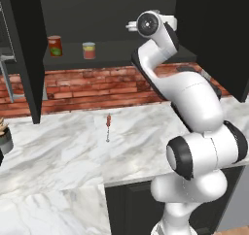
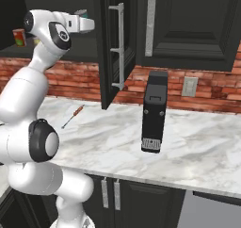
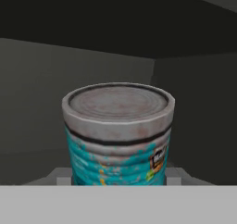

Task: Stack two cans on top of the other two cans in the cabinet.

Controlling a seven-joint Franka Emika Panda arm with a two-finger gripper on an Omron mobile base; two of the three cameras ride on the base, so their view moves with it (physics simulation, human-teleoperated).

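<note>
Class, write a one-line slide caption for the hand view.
Teal-blue can with a grey top, close up between the fingers, inside the dark cabinet.

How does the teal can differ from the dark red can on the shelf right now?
The teal can is teal-blue with a scuffed grey lid and sits between the claw's jaws; the dark red can has a green label patch and stands free on the cabinet shelf, far left. The teal can is up by the arm, right of the others. Both are small, upright cylinders.
</note>
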